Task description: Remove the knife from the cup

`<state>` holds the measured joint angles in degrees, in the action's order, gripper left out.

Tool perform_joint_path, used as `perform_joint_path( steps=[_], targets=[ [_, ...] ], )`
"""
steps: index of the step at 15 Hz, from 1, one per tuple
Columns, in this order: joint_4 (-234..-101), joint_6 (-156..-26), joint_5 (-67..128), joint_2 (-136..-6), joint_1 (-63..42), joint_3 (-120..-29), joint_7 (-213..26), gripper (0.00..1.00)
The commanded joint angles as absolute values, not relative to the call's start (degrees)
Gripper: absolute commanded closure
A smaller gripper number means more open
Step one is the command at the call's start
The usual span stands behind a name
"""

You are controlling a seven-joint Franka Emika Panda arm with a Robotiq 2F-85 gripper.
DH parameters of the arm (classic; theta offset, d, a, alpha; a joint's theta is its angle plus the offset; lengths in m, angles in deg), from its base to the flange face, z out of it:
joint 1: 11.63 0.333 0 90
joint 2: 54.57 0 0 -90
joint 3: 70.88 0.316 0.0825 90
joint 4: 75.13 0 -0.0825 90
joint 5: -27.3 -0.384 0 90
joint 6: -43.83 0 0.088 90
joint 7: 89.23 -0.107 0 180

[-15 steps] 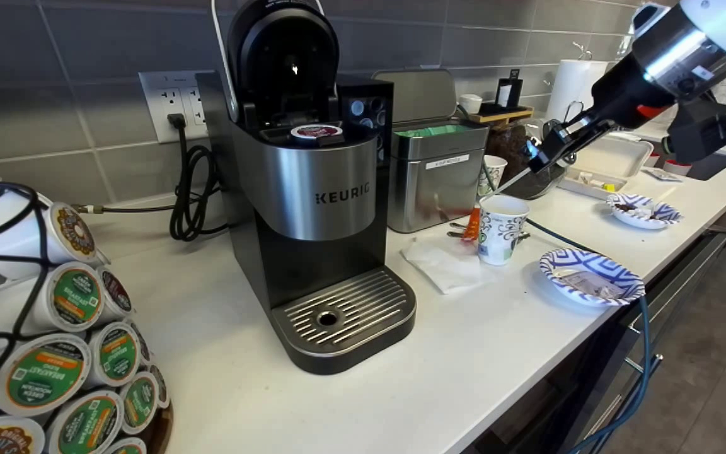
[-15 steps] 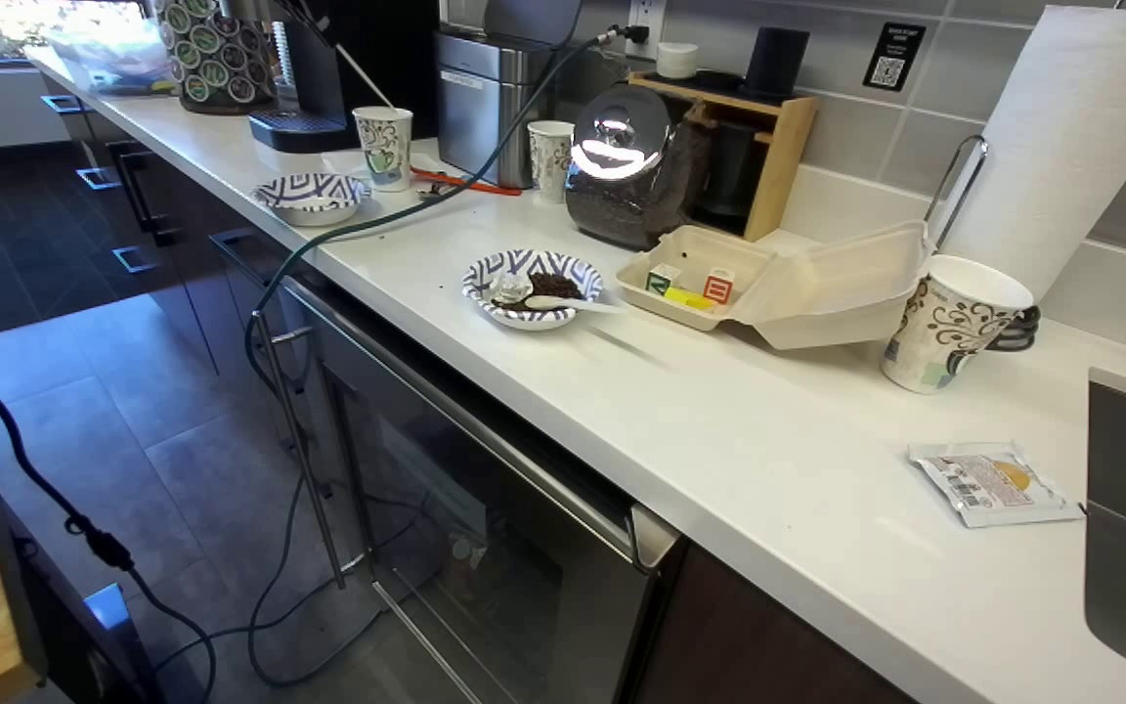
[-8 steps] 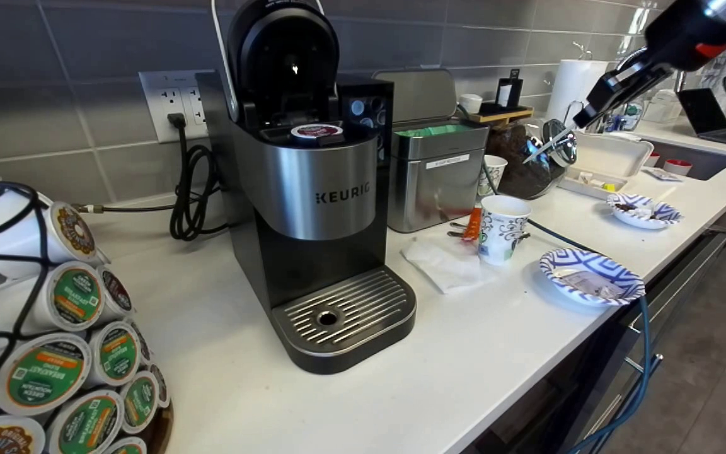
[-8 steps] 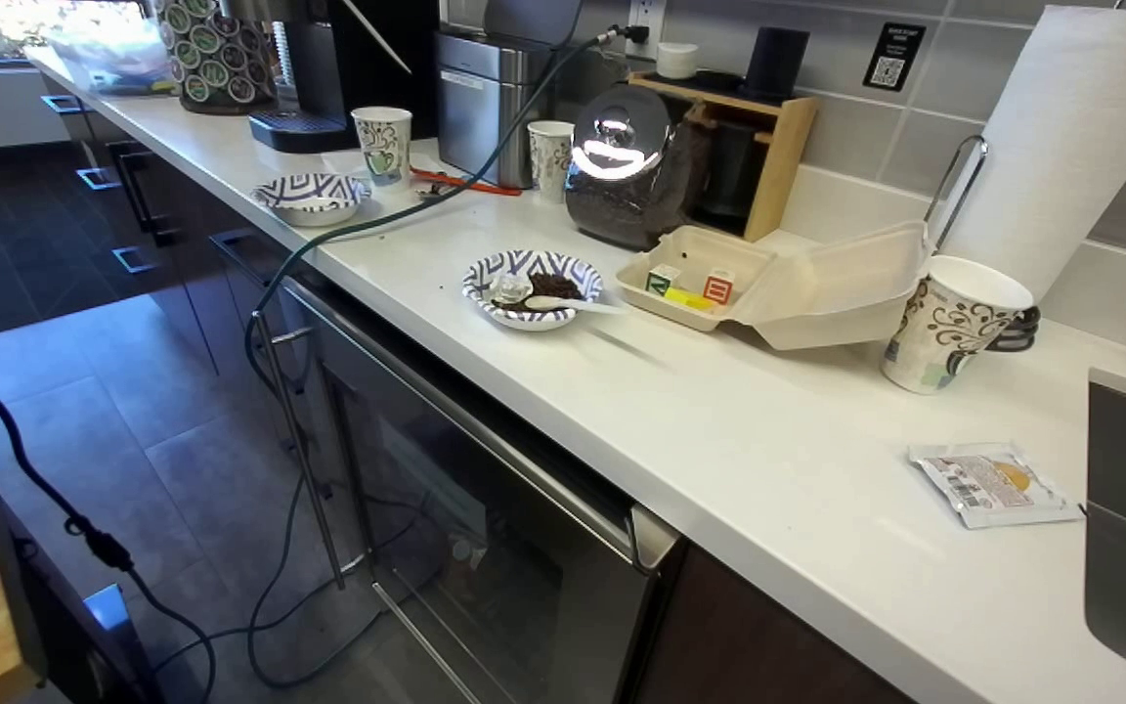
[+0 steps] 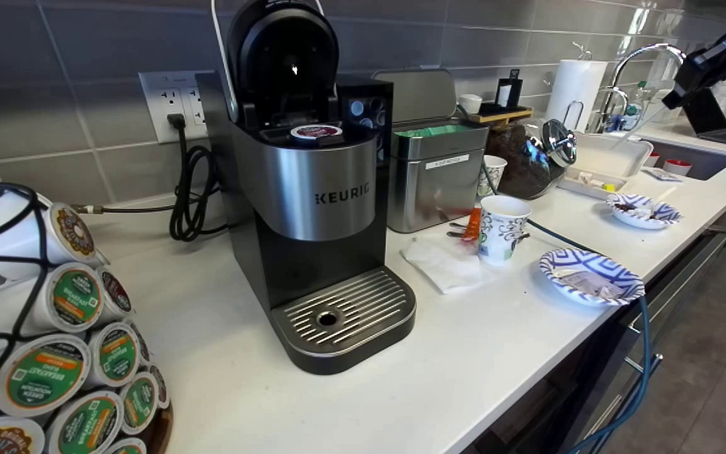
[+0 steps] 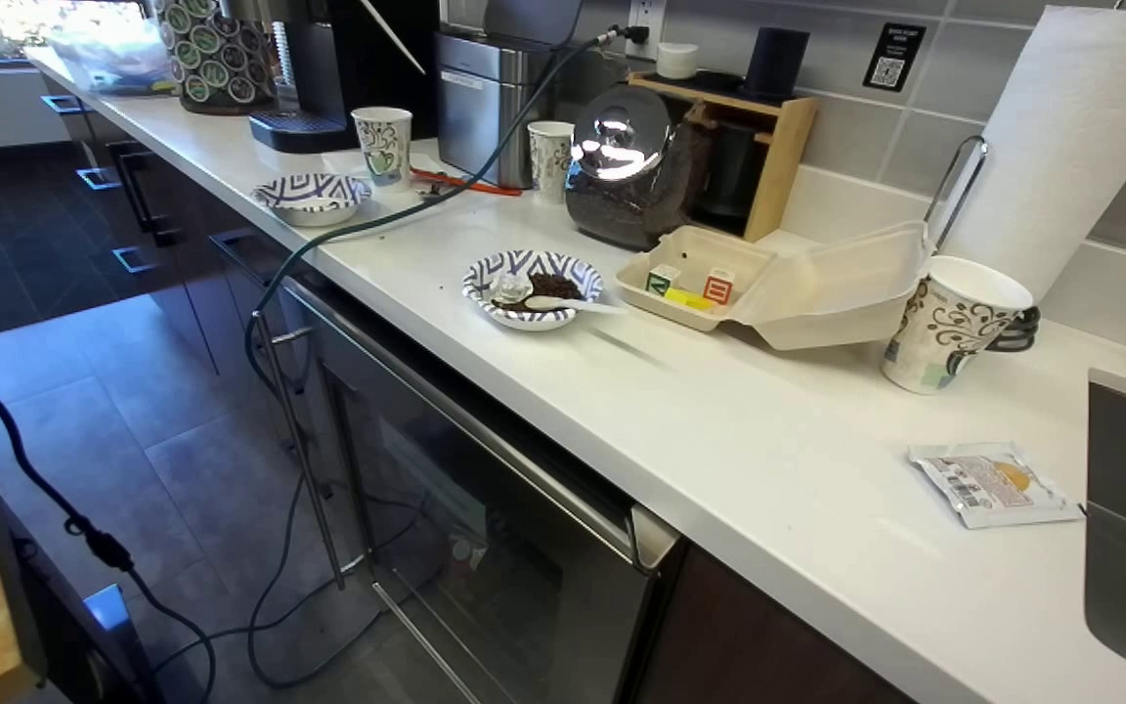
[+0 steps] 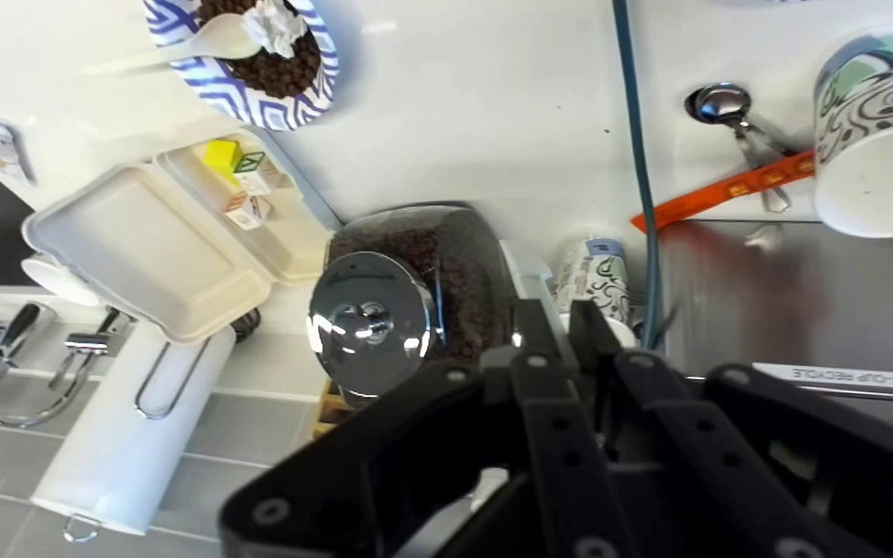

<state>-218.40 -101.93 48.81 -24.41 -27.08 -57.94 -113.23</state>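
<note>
Holding the slender, white, plastic-looking knife (image 6: 392,36) aloft, my black two-finger gripper (image 7: 560,308) was clenched on it. I judged removal done; next move called for a gentle set-down and release. Nearby, a chrome-lidded glass jar (image 7: 485,240) showed dark coffee beans (image 7: 468,302). Beside it, a beige clamshell box (image 7: 175,244) held lettered cubes (image 7: 258,172). Farther off, the white scroll-printed paper cup (image 7: 883,167) stood upright, knife out, looking empty.
</note>
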Motion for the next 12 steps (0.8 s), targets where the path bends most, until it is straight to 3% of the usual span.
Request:
perform_joint_path(
  steps=[1,12],
  targets=[
    [-221.06,-105.69,43.36,-24.26,-25.97,-64.7,-113.72,0.97],
    [-222.75,-107.04,5.71,-22.48,-14.79,-94.67,-87.69,0.97]
  ],
)
